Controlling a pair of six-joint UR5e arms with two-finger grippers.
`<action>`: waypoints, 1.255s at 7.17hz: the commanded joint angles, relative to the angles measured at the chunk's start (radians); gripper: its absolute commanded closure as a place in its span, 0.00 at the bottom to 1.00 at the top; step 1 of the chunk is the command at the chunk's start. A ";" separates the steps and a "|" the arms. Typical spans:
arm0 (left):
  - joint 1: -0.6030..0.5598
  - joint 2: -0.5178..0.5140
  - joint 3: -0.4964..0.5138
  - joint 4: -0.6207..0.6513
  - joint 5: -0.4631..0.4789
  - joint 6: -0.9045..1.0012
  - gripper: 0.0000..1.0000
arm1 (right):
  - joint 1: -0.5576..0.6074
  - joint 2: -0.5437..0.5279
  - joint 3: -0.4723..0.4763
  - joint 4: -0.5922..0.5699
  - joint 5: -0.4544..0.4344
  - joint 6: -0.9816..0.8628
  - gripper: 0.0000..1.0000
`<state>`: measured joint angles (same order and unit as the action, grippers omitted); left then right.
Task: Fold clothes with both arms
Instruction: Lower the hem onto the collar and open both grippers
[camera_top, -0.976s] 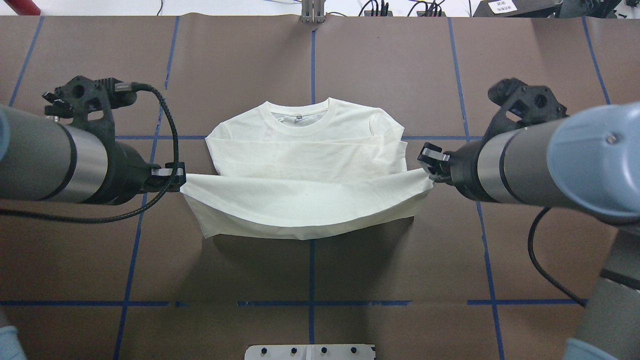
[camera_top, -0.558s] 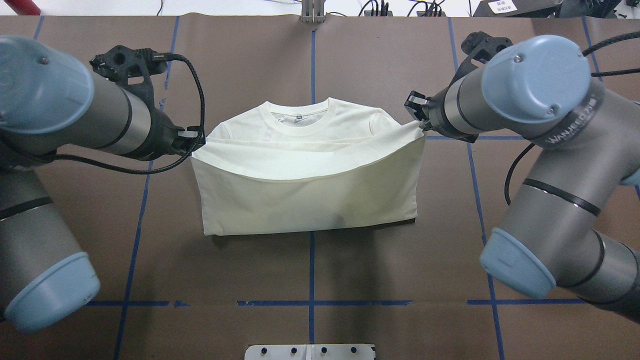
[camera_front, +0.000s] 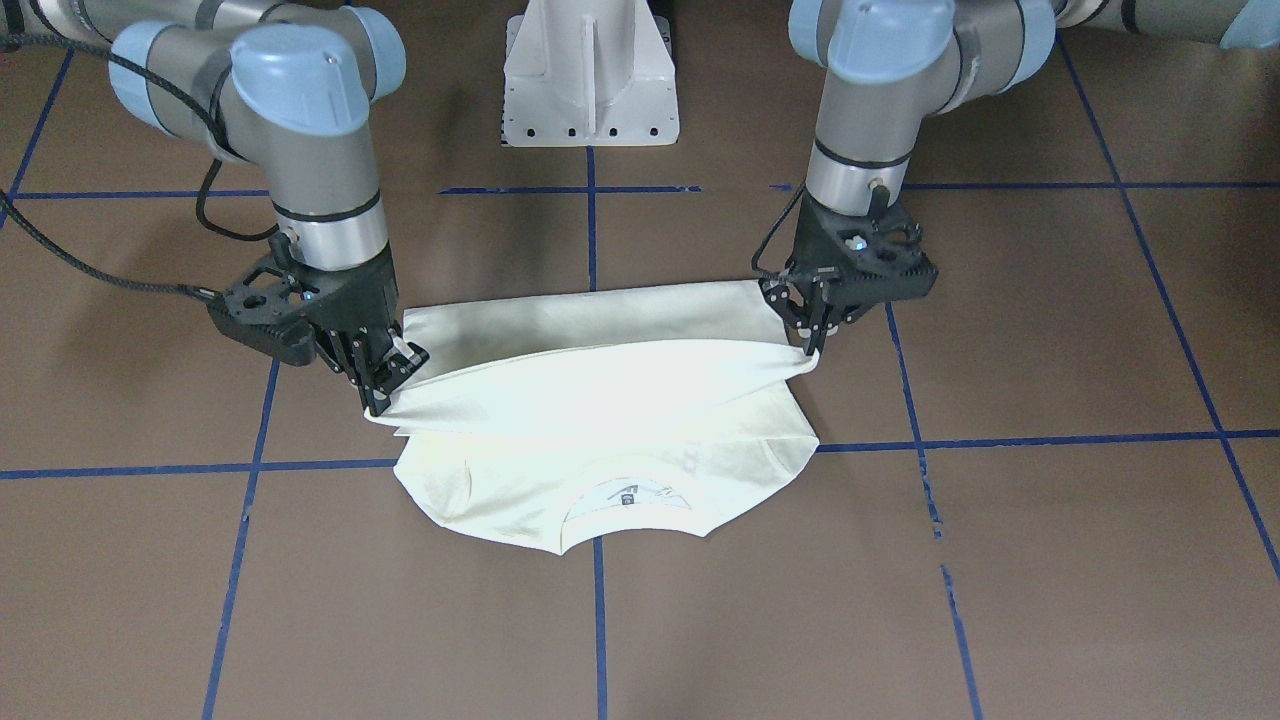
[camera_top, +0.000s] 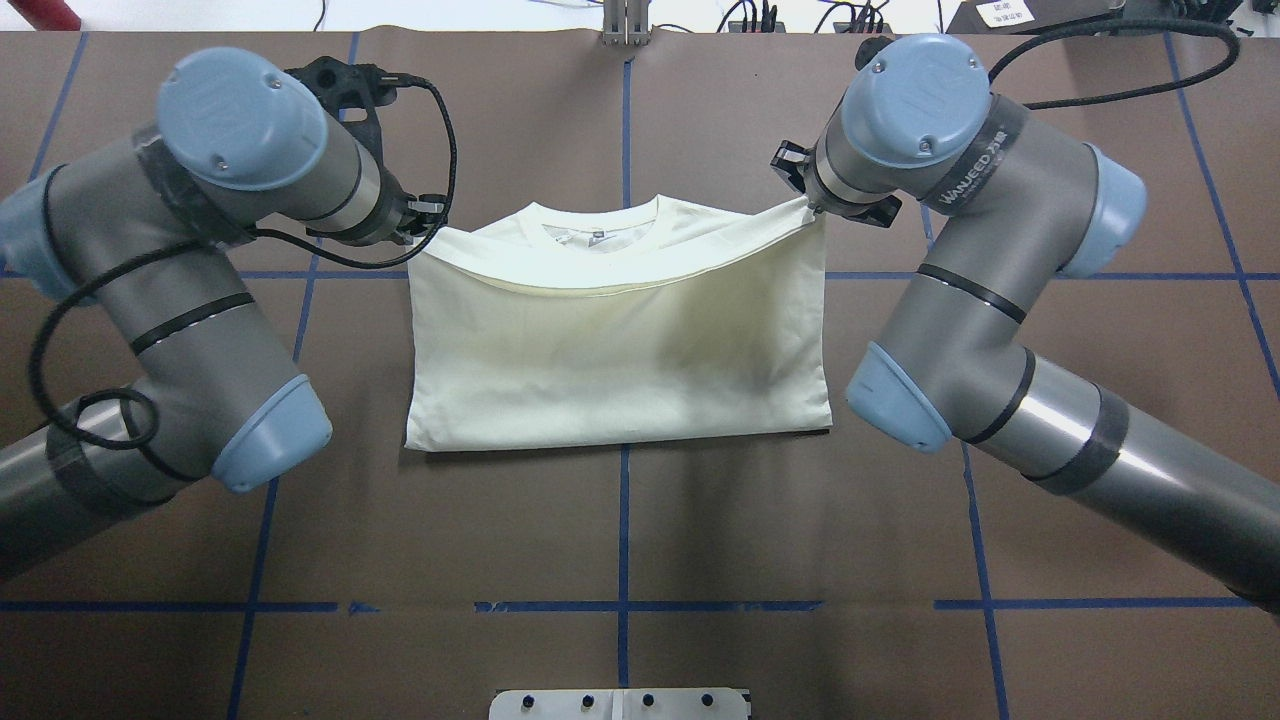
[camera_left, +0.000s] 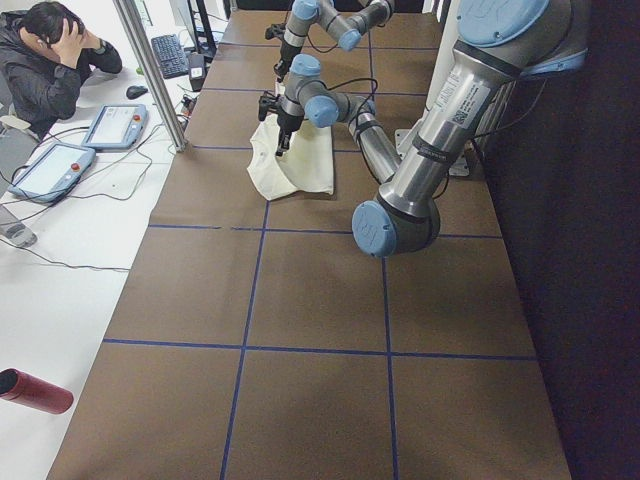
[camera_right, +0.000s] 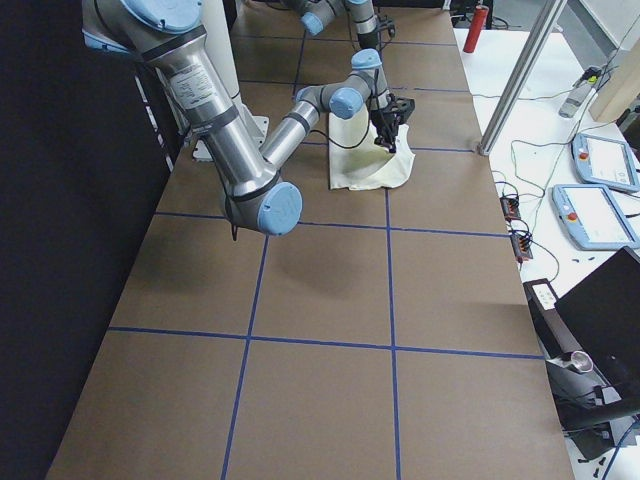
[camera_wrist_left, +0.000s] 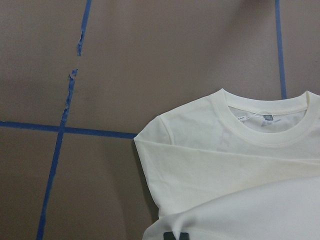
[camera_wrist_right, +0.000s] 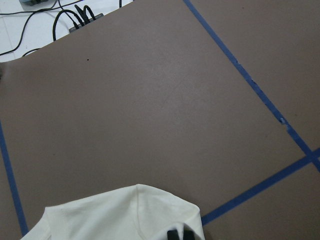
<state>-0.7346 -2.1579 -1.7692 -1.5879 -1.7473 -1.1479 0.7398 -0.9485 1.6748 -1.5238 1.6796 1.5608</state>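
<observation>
Cream-white cotton lies doubled on the brown paper-covered table (camera_top: 800, 520), centred before the robot. The T-shirt (camera_top: 620, 350) has its fold line nearest the robot's base, running left to right, and its upper layer rises from there toward the far side. At the far end of that layer the left gripper (camera_front: 812, 340) is clenched on the left corner of the hem and the right gripper (camera_front: 385, 395) is clenched on the right corner. The held edge hangs between them well above the cloth beneath, dipping at the middle. Its long axis lies across the table, parallel to the fold. Just beyond that edge, farther from the robot, the collar (camera_top: 598, 222) and both shoulders lie flat and uncovered; no print shows except at the neck label. Both arms reach about equally far out, each over its own side. The fold looks nearly closed: what remains, on this reading, is a drop, down and slightly forward, to lay hem on shoulders, both corners together, before letting go.
</observation>
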 joint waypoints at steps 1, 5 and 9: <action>0.000 -0.033 0.208 -0.155 0.019 0.017 1.00 | -0.003 0.016 -0.218 0.218 -0.012 -0.002 1.00; 0.009 -0.036 0.313 -0.267 0.019 0.023 1.00 | -0.049 0.011 -0.245 0.232 -0.046 -0.001 1.00; 0.011 0.073 0.155 -0.313 0.003 0.158 0.00 | -0.036 -0.012 -0.164 0.240 -0.026 -0.224 0.00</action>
<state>-0.7254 -2.1432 -1.5302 -1.8903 -1.7371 -1.0462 0.6906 -0.9479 1.4722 -1.2862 1.6253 1.4284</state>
